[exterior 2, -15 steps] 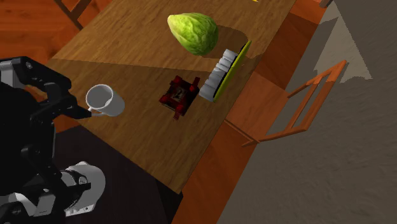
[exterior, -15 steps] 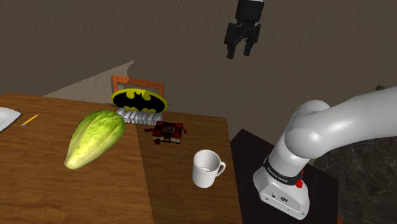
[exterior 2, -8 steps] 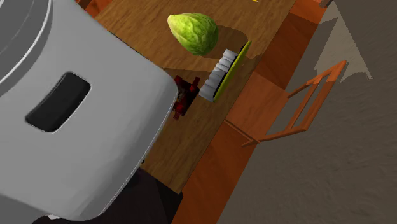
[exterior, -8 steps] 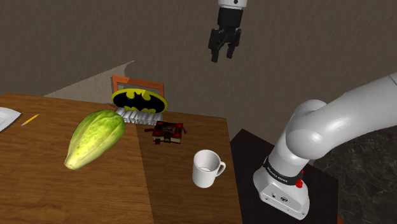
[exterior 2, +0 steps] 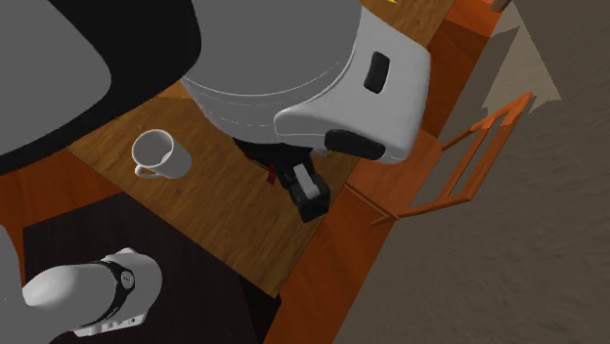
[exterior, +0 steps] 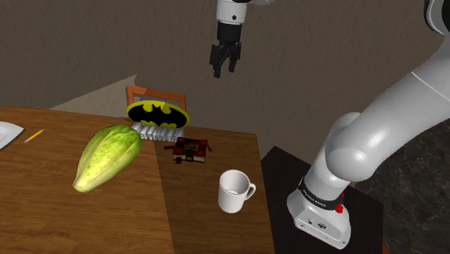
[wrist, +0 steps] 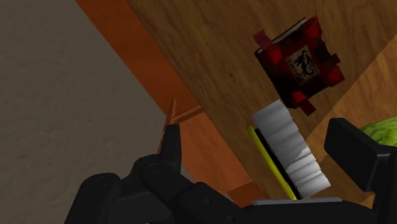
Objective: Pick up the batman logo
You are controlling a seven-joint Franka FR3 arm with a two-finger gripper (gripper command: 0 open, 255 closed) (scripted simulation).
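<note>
Gripper: high above the far end of the table, pointing down, fingers apart with nothing between them.

Batman logo: stands upright at the table's far edge, just in front of the orange chair. It is a yellow oval plate with the black bat emblem, seated on a white ridged base. A green lettuce lies just beside it toward the shoulder view's left. A red-and-black block sits near it on the other side, and a white mug stands well apart.

Handling, as judged: the plate looks stiff, thin and light, with smooth faces that may slip. Standing on edge, it may tip if nudged. The better hold appears to be across the plate's 2 flat faces, from above near the top middle, with the fingers turned to straddle its thickness. The ridged base is the alternative.

Views compared: the shoulder view presents the emblem face-on and the gripper's height over it. The wrist view presents the plate edge-on, a narrow yellow strip along the base, between the fingers' lines, so thickness and alignment are read there. The second exterior view has the white arm across the table's middle, with the mug and chair beside it.
</note>
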